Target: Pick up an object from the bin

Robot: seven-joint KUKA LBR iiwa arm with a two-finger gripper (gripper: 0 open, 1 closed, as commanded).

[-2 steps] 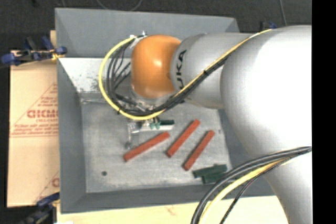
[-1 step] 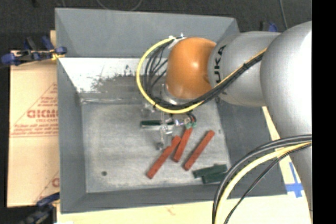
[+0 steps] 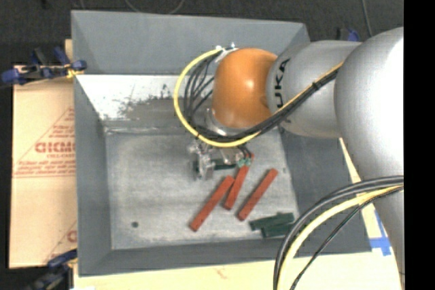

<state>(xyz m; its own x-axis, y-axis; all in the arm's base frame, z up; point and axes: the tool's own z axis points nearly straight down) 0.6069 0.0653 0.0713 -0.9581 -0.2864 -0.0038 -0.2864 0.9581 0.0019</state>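
Low over the middle of the bin (image 3: 90, 166), under the orange wrist cover, my gripper (image 3: 204, 164) sits close to the floor; I cannot tell whether it is spread or pressed together, and I see nothing in it. I judge this the approach step, with no grasp made: three red sticks (image 3: 209, 204) lie fanned just beside it toward the near right, the middle stick (image 3: 235, 188) closest by its upper end, a dark green piece (image 3: 273, 223) farther off. Next I'd need to shift over one stick, line up across its width and descend.
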